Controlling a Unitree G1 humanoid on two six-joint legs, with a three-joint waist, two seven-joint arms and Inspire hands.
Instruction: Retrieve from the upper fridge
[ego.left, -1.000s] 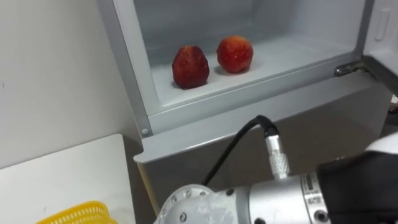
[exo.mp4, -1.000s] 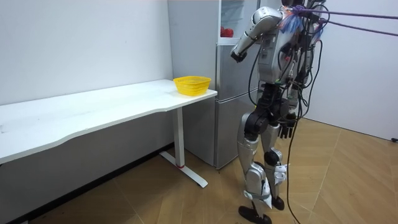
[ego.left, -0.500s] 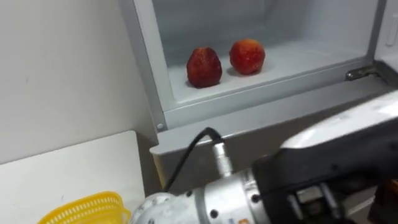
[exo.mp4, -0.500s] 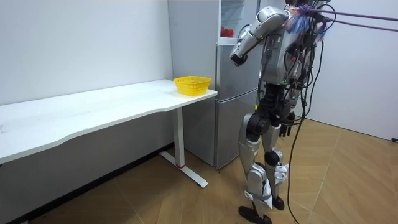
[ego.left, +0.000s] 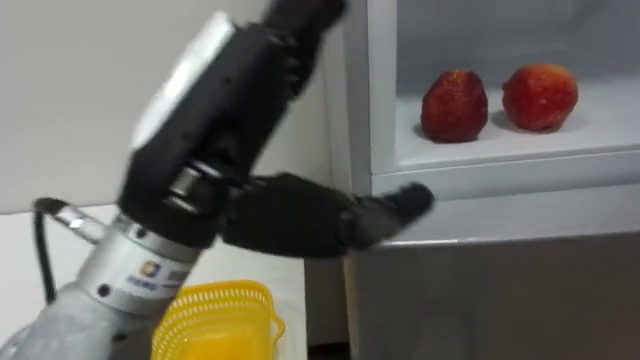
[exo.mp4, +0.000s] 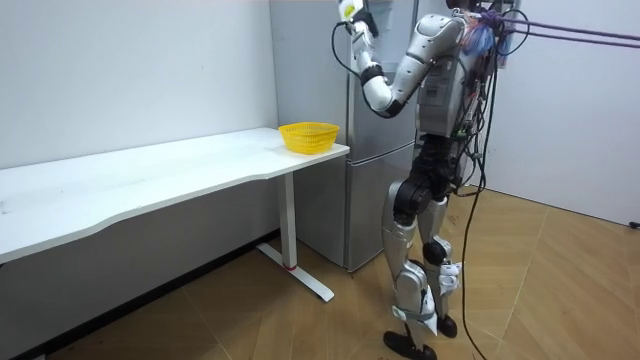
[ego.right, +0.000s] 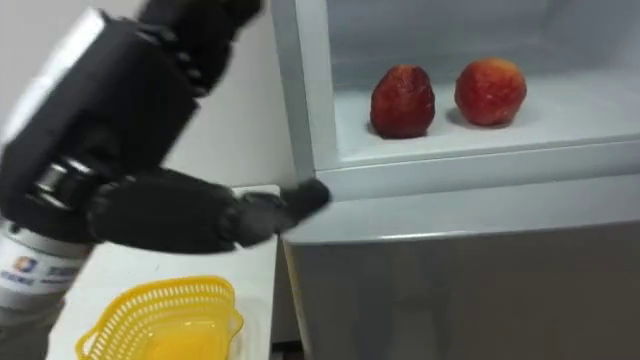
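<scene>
Position: robot stands upright on the wood floor (exo.mp4: 300, 320), facing the tall grey metal fridge (exo.mp4: 375, 180), at the end of the long white table (exo.mp4: 150, 175). Upper compartment is open, lower door shut.

Task items: 2 pcs on the white shelf (ego.left: 560, 140) of the upper compartment. The dark red blunt-pointed fruit (ego.left: 455, 105) sits nearer the compartment's L wall. The rounder red-orange fruit (ego.left: 540, 97) is just beside it on the R, with a narrow gap between. Both rest on the shelf near its front lip. Neither is touched by the robot.

L arm: raised, elbow bent, w/ the black left hand (ego.left: 235, 120) up at upper-compartment height, outside the fridge and L of the opening. Hand condition: slack and spread, nothing in it. The thumb (ego.left: 380, 215) sticks out straight toward the fridge, its tip at the grey front frame below the shelf. Contact w/ the frame cannot be confirmed. The fingers point upward and are cut off by the top edge of the eye views, so their tips are not checked.

Other: the yellow plastic mesh basket (ego.left: 215, 320) stands on the table's end nearest the fridge, below the raised hand. Basket contents not discernible. A white wall (exo.mp4: 130, 70) runs behind the table.
</scene>
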